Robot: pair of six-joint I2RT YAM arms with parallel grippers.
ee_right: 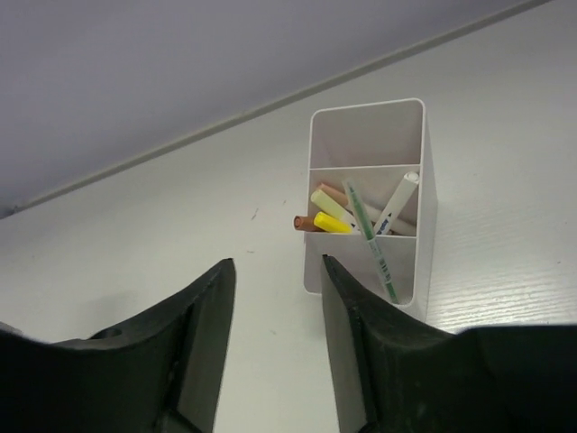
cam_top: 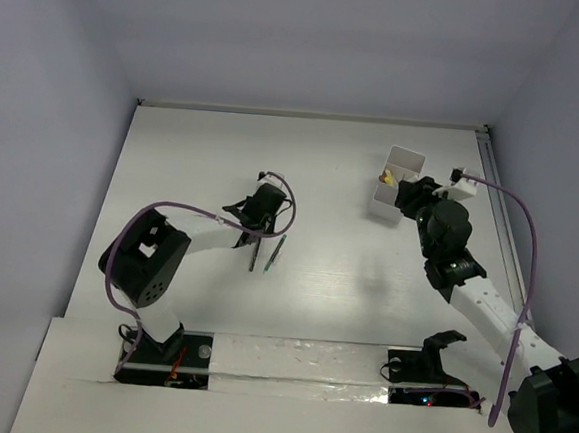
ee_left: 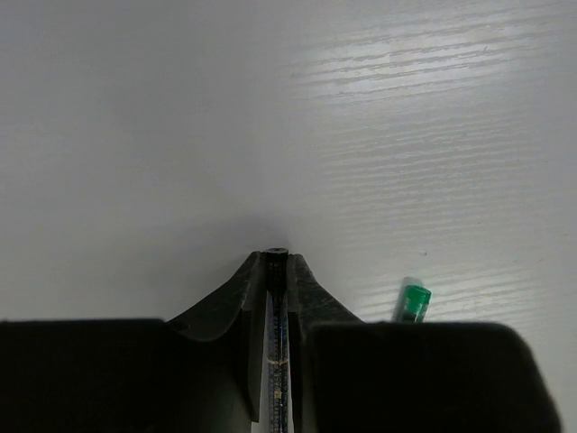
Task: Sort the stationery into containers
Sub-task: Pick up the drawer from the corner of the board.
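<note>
Left pincer [ee_left: 275, 262] is clamped tight on a thin dark pen [ee_left: 279, 347] above the white worktop [ee_left: 135, 135]. A green-capped pen [ee_left: 413, 302] lies just beside it. Right pincer [ee_right: 277, 266] is partly open and empty, near the white box [ee_right: 365, 135], whose middle compartment holds several markers [ee_right: 332, 223].

table [ee_left: 433, 108] top: white, laminate-looking, faint wood-grain ridges, semi-gloss w/ soft glare patches. white box [ee_right: 365, 135]: thin smooth plastic, satin, walls slightly see-through. left gripper [ee_left: 276, 258] & right gripper [ee_right: 276, 263]: matt black plastic, a bit grainy. thin dark pen [ee_left: 278, 361]: smooth, slight sheen. green pen cap [ee_left: 415, 300]: glossy translucent plastic. tape [cam_top: 296, 388] at near edge: shiny, wrinkled.
</note>
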